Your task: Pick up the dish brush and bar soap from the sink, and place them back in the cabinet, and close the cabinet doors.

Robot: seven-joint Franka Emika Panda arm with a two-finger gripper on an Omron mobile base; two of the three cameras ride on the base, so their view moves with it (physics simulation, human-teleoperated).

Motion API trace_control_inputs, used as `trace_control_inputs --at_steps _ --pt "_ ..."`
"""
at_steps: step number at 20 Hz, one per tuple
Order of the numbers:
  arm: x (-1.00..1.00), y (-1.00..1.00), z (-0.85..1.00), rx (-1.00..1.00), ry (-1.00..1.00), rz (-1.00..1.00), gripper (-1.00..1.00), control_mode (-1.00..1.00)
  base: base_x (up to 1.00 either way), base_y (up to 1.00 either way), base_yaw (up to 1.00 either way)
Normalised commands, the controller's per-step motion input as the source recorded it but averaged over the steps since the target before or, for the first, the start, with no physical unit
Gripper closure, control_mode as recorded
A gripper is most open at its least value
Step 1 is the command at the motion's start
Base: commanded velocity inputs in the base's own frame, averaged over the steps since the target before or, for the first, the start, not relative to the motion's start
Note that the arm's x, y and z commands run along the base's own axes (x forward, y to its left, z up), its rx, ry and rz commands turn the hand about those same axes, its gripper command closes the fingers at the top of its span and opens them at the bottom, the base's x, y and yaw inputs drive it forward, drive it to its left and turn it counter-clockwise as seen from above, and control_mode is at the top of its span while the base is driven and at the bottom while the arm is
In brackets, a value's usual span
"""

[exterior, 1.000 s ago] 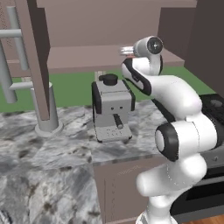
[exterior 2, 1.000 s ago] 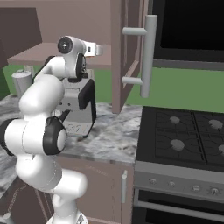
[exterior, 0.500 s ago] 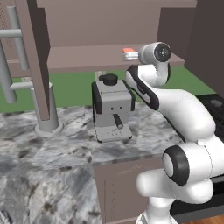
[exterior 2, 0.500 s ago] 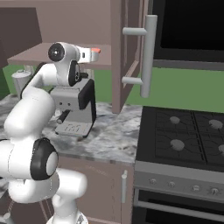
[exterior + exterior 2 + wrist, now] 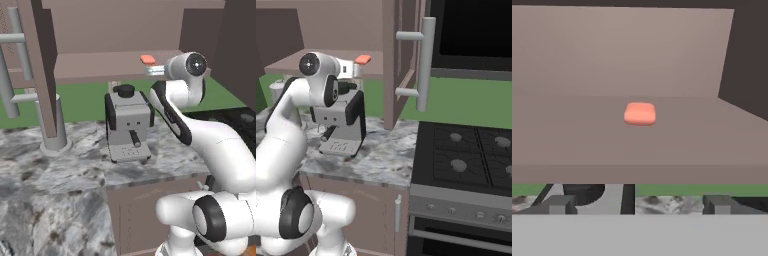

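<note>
1. I see the bar soap (image 5: 640,113) lying flat on the cabinet (image 5: 100,65) shelf, alone, a little way back from the front edge
2. From the left base view the soap (image 5: 147,59) sits near the right end of the shelf; from the right base view it (image 5: 362,59) sits just beyond the end of my arm
3. My gripper (image 5: 637,205) has its fingers (image 5: 558,205) spread wide apart with nothing between them; they sit in front of the shelf edge, clear of the soap
4. The hand is level with the shelf front, pointing into the cabinet
5. Both cabinet doors stand open: one (image 5: 42,70) on the left, with its silver bar handle (image 5: 17,50), and one (image 5: 403,60) on the right beside the stove (image 5: 466,160)
6. A grey coffee machine (image 5: 127,122) stands on the marble counter (image 5: 55,175) directly under the shelf
</note>
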Motion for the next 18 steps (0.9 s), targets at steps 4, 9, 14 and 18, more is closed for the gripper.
trace_control_inputs --at_steps 4,9,14,18 --pt "-0.70 0.00 0.00 0.00 0.23 0.00 -1.00 -1.00 0.00 0.00 0.00" --pt "-0.61 0.00 0.00 0.00 0.24 0.00 -1.00 -1.00 0.00 0.00 0.00" --pt "-0.55 0.00 0.00 0.00 0.20 0.00 -1.00 -1.00 0.00 0.00 0.00" --pt "-0.55 0.00 -0.10 0.00 0.11 0.00 -1.00 -1.00 0.00 0.00 0.00"
